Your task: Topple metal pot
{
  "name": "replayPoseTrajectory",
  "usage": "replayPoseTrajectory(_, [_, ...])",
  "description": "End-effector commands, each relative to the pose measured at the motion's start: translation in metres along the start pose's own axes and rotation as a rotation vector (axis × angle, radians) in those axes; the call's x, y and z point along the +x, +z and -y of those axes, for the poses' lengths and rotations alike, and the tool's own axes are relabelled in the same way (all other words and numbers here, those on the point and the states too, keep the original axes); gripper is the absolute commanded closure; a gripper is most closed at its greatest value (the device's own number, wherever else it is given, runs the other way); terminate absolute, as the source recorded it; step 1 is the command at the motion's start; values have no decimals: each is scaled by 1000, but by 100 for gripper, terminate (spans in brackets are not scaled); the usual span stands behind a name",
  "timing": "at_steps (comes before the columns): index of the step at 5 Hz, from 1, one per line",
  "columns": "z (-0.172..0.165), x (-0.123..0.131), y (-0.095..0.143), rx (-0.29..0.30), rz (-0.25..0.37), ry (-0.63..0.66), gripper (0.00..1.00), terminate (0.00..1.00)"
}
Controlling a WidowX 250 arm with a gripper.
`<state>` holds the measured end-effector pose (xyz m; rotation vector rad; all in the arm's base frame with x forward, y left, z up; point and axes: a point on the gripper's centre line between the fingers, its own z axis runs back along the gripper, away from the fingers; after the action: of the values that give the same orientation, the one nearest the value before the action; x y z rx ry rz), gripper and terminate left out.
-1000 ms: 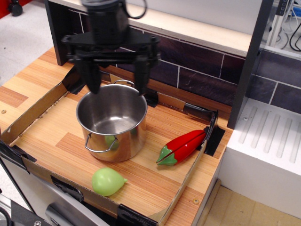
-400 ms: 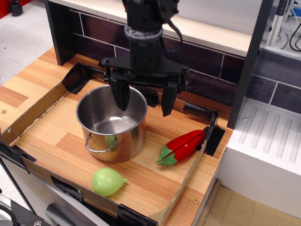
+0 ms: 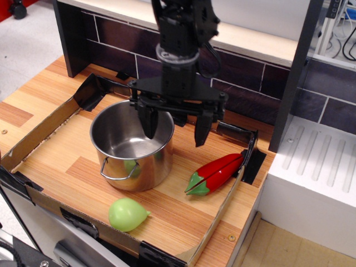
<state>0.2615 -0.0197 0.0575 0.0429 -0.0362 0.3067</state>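
Shiny stainless-steel metal pot (image 3: 132, 150) with thin wire loop handles stands upright on the wooden desk (image 3: 183, 217), toward the left-centre of the cardboard-edged tray area, mouth up. So the toppling is not done; nothing of the task shows as finished yet.

Your black end effector (image 3: 175, 127) hangs over the pot's right rim, jaws spread wide and holding nothing. One finger (image 3: 149, 123) appears to dip inside the pot mouth near the right wall; the other finger (image 3: 202, 129) sits outside, right of the pot, above bare wood. The rim looks to lie between the two fingers, though you can't tell from this single view whether either one touches metal.

What's left, as I judge it: close on or hook the right wall, then pull or push sideways until the pot tips onto its side. Watch the red pepper on the right; it lies in the likely fall path if you tip that way.

Count:
- one metal pot, two handles visible (front one clear, back one partly hidden)
- one red toy chili pepper (image 3: 216, 173) with green stem, lying right of the pot, apart from it
- one pale green rounded toy vegetable (image 3: 127, 214), in front of the pot near the desk's front edge
- one end effector, two fingers
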Motion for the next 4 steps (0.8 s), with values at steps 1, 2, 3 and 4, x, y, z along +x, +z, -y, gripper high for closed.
replayPoseTrajectory(1, [7, 0, 4, 174, 14, 67, 100, 0])
replayPoseTrajectory(2, [9, -2, 0, 305, -61, 113, 100, 0])
replayPoseTrajectory(3, [5, -2, -7, 300, -81, 111, 100, 0])
replayPoseTrajectory(4, [-3, 1, 3, 214, -81, 92, 100, 0])
